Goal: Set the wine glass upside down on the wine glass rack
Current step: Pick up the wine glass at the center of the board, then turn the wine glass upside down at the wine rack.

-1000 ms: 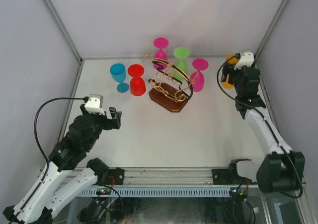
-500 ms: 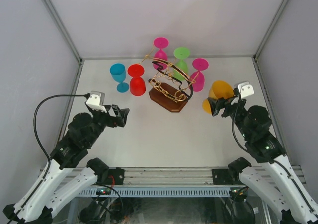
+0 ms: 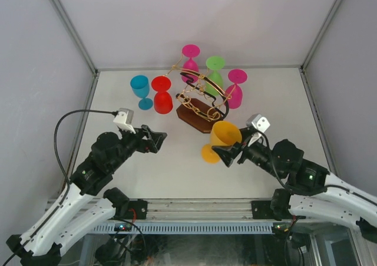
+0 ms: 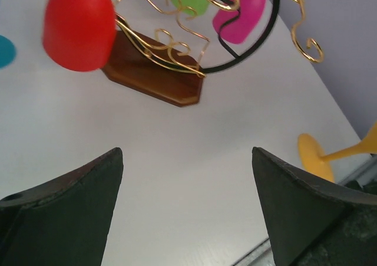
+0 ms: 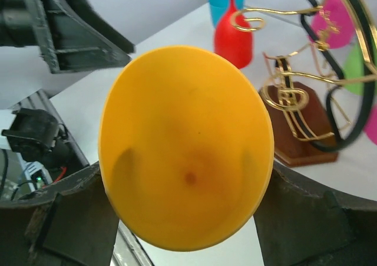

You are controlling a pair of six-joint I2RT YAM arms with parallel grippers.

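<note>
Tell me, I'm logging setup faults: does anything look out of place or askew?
The red glass stands upside down on the table left of the rack, while the blue glass beside it stands upright. The yellow glass is tilted only because the right end effector holds it.

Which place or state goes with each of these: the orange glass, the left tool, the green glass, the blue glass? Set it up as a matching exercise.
Things:
1. orange glass
2. left tool
3. green glass
4. blue glass

Place or state:
a. leftmost of all the glasses
b. open, holding nothing
c. between two pink glasses
d. gripped by the right tool

Pairs: 1-d, 2-b, 3-c, 4-a
</note>
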